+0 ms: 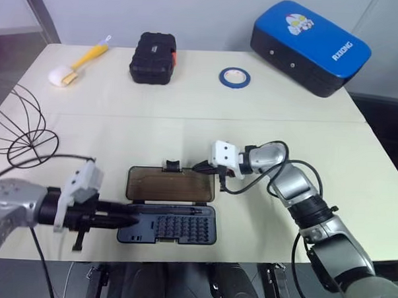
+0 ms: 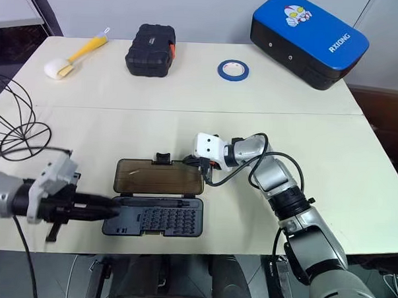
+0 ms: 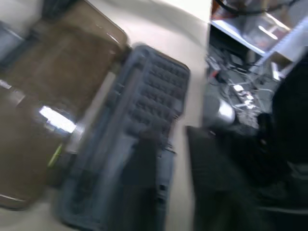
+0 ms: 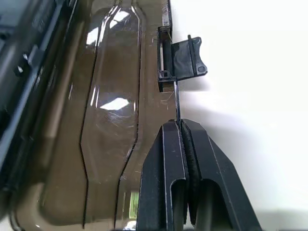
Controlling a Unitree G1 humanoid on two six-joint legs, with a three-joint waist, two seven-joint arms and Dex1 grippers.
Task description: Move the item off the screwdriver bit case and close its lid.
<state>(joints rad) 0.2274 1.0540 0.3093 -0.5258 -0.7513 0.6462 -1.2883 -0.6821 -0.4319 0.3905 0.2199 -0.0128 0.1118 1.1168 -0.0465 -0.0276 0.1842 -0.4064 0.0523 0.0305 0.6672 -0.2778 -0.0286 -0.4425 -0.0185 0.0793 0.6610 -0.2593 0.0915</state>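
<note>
The screwdriver bit case (image 1: 166, 227) was dark blue-grey with a smoky brown see-through lid (image 1: 170, 184), the table (image 1: 187, 122) cream, the tape roll (image 1: 234, 76) blue, and the tool case (image 1: 153, 56) black with some orange.

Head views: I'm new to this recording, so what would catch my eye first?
The open bit case at the near edge of the table, its brown lid lying flat behind it. The right tool is pinched on the lid's far right rim, and the left tool reaches over the bit case's left end. A big blue case sits at the far right corner.
</note>
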